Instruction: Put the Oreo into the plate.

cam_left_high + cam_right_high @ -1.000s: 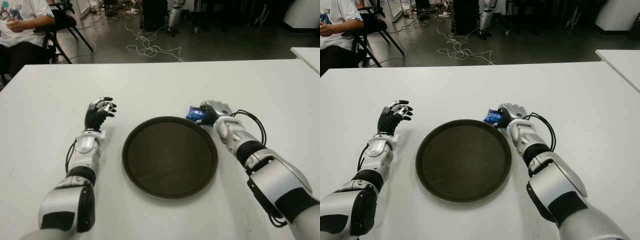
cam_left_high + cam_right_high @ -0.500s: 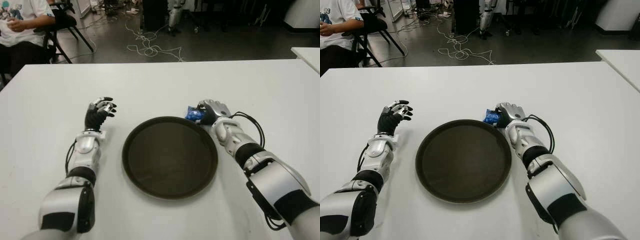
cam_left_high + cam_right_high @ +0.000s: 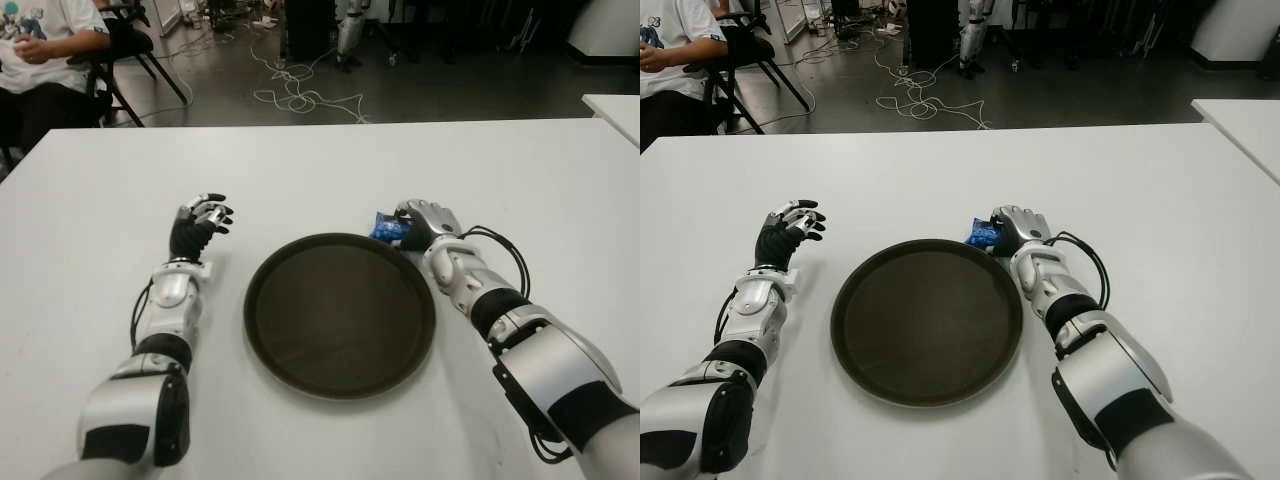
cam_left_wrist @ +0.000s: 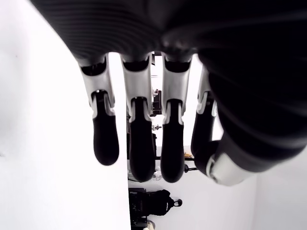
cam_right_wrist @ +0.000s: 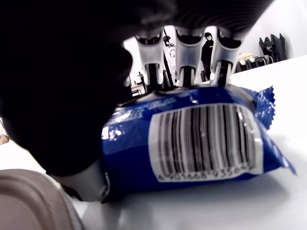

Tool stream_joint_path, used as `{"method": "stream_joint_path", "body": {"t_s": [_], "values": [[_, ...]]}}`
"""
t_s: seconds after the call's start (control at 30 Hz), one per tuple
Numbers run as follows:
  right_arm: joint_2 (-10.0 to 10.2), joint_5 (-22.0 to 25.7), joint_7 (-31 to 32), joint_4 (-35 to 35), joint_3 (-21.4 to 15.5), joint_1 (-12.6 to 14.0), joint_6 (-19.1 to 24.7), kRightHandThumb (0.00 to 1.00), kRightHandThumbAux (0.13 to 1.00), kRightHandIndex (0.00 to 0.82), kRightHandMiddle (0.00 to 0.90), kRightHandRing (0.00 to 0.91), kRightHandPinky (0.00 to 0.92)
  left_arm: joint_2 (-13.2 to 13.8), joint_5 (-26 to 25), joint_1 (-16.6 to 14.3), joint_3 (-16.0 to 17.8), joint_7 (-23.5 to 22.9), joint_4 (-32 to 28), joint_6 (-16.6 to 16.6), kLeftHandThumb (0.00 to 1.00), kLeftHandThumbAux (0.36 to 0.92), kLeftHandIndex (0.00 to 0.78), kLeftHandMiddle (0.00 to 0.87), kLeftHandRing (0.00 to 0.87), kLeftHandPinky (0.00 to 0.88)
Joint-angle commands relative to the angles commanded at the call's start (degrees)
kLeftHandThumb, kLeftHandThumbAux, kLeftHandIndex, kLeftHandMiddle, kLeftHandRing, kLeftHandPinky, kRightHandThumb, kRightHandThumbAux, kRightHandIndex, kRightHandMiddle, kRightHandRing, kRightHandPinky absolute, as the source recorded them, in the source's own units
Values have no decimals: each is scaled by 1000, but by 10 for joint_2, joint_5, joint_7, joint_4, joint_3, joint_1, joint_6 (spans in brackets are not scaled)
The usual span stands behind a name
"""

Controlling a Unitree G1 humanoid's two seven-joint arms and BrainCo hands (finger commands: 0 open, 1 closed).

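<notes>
**A:** Blue wrapper, the Oreo pack, sits on the white table just past the far right rim of the plate. Right hand is on it: fingers draped over the top of the pack, thumb side closed in against its near face, barcode panel turned toward the wrist. Pack's underside looks to be on the table, not lifted.

**B:** Inside the plate or outside?

**A:** Outside. Pack shows just beyond the dark round rim, very close to it; whether it touches the rim I cannot tell. Plate interior is bare brown.

**B:** Left hand?

**A:** Left hand shows to the left of the plate, well apart from it, fingers loosely curved and separated, holding nothing. Its wrist view shows four dark fingertips hanging free over white tabletop.

**B:** Anything between pack and plate?

**A:** Only the raised rim itself. A black cable loops off the right forearm, on the side away from the plate.

**B:** Surroundings?

**A:** Beyond the table edge, dark floor with a tangle of white cord. Far left, a seated person in a white shirt beside a folding chair. A second white tabletop corner shows at the far right.
</notes>
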Motion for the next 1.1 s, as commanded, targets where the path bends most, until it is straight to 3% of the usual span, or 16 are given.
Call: {"method": "stream_joint_path", "body": {"t_s": [0.4, 0.83, 1.0, 1.1], "values": [[-1, 4, 12, 1, -7, 2, 0, 233, 804, 543, 639, 645, 632, 0, 0, 0, 1, 1, 1, 4, 828, 677, 378, 511, 499, 490], [-2, -5, 36, 5, 2, 3, 4, 134, 793, 497, 577, 578, 558, 1, -2, 2, 3, 0, 0, 1, 829, 676, 383, 508, 497, 494], [-4, -6, 42, 6, 5, 4, 0, 50, 799, 463, 536, 549, 515, 1, -1, 2, 3, 1, 0, 2, 828, 677, 377, 517, 503, 487], [-5, -7, 48, 6, 8, 3, -2, 13, 784, 359, 439, 470, 409, 1, 0, 2, 2, 1, -1, 1, 828, 677, 379, 515, 504, 486]]}}
